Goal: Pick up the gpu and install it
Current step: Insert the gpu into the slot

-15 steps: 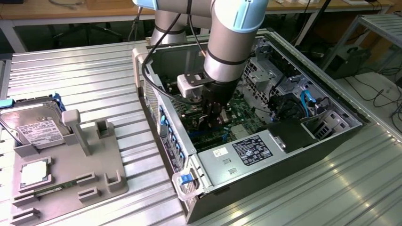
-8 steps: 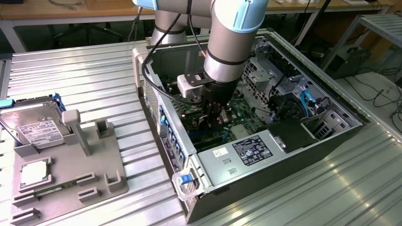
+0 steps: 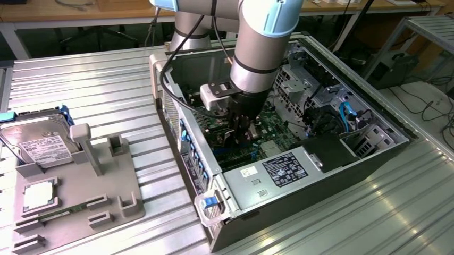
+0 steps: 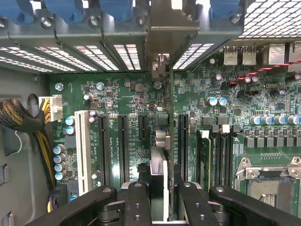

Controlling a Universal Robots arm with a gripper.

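My gripper [image 3: 240, 135] reaches down into the open computer case [image 3: 212, 212], over the green motherboard [image 3: 273, 141]. In the wrist view the gripper [image 4: 162, 190] is shut on the gpu [image 4: 161, 141], a thin card seen edge-on between the two black fingers [image 4: 137, 200]. The card stands upright over the motherboard [image 4: 225, 117], among the long black expansion slots [image 4: 123, 146]. Its metal bracket [image 4: 164, 28] lies against the row of vented slot covers [image 4: 94, 52] at the case's rear wall. How deep the card's edge sits in a slot is hidden.
A grey fixture [image 3: 78, 196] at the exterior view's left holds a silver hard drive [image 3: 39, 141], a square chip [image 3: 39, 194] and a memory stick [image 3: 60, 215]. Inside the case are a labelled power supply [image 3: 284, 170], drive cages [image 3: 305, 79], a braided cable [image 4: 19, 120] and a CPU socket [image 4: 270, 181].
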